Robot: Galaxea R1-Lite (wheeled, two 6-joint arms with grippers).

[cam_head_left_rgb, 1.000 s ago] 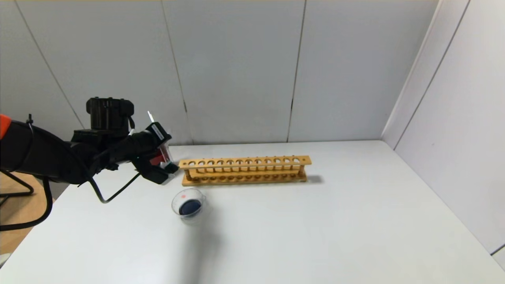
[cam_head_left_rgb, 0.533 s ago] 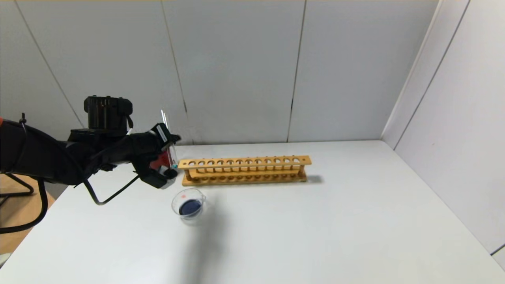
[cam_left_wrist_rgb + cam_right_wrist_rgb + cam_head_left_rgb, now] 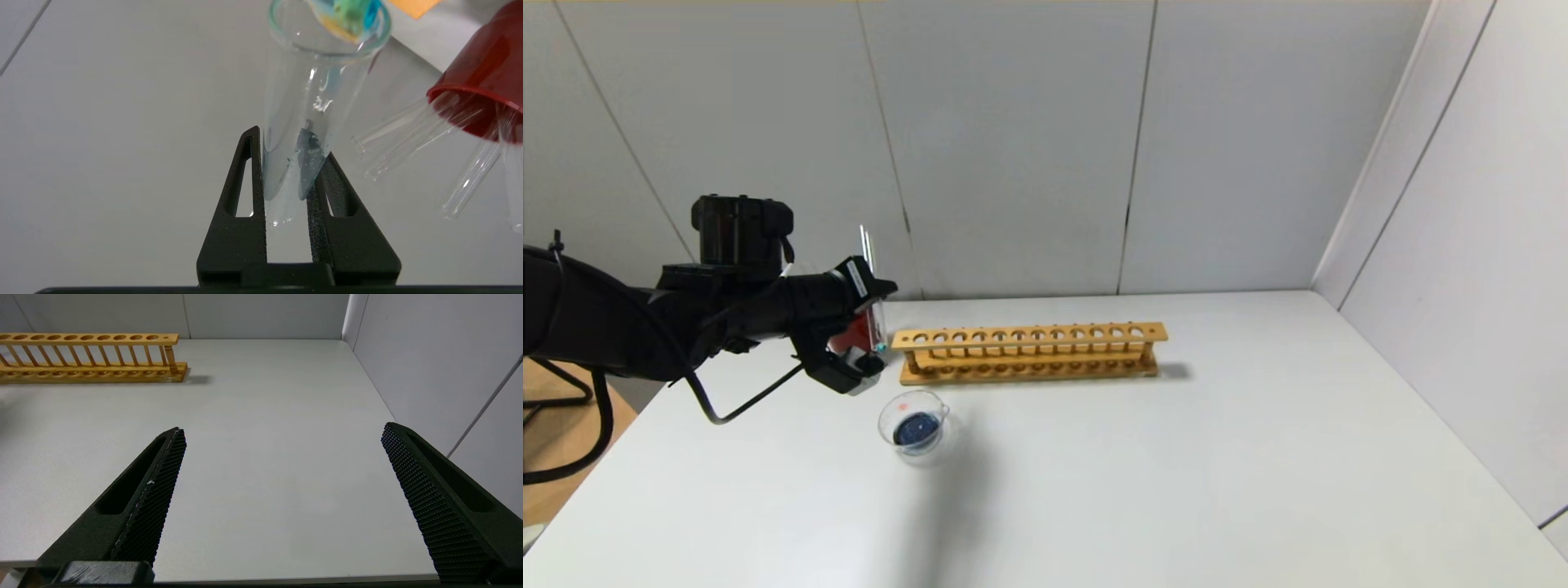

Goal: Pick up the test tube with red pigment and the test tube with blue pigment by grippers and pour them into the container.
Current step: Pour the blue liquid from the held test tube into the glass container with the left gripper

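My left gripper (image 3: 870,327) is shut on the test tube with blue pigment (image 3: 872,286) and holds it nearly upright above the table, left of the rack and behind the container. Only a teal trace shows at the tube's lower end. In the left wrist view the fingers (image 3: 253,171) pinch this clear tube (image 3: 314,94). The container (image 3: 915,426), a small clear glass dish, holds dark blue liquid. The test tube with red pigment is not visible. My right gripper (image 3: 282,428) is open and empty over bare table, out of the head view.
A wooden tube rack (image 3: 1029,351) with empty holes stands mid-table; it also shows in the right wrist view (image 3: 90,355). A dark red cup (image 3: 482,94) with several plain clear tubes (image 3: 400,134) stands just behind my left gripper. White walls close the back and right.
My left gripper has turned the tube from tilted to nearly upright and moved slightly to the right. The container and rack have not moved.
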